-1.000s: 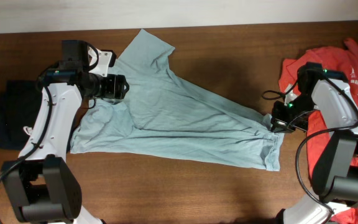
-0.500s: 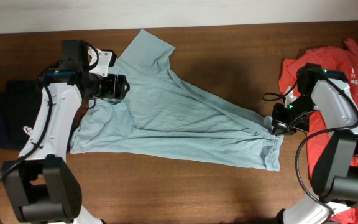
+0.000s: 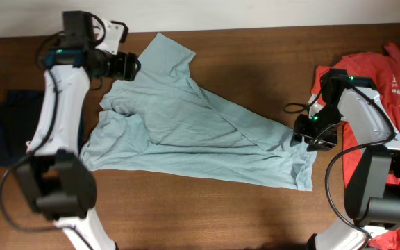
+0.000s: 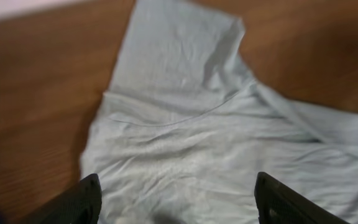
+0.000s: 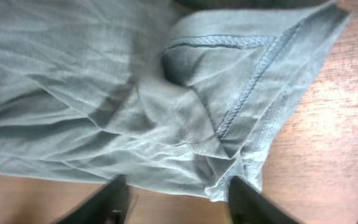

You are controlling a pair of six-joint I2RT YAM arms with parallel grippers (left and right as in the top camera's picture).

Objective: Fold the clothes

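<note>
The clothes in play are a pale grey-blue T-shirt [image 3: 200,128] lying crumpled and stretched across the middle of the table. My left gripper [image 3: 129,67] hovers open over its upper left part, near a sleeve. In the left wrist view the shirt [image 4: 185,124] fills the space beyond the open left gripper [image 4: 179,205], with nothing between its fingers. My right gripper [image 3: 303,134] is at the shirt's right end. In the right wrist view the stitched hem [image 5: 253,81] lies loose on the wood just beyond the open right gripper [image 5: 182,205].
An orange-red T-shirt [image 3: 387,73] with white print is heaped at the right edge, under and behind the right arm. A navy garment [image 3: 9,132] lies at the left edge. Bare brown wood [image 3: 186,208] runs along the table's front.
My right gripper has opened and let go of the shirt's hem, shifting slightly left. The left arm has swung toward the table's far edge, its gripper now over the shirt's upper left.
</note>
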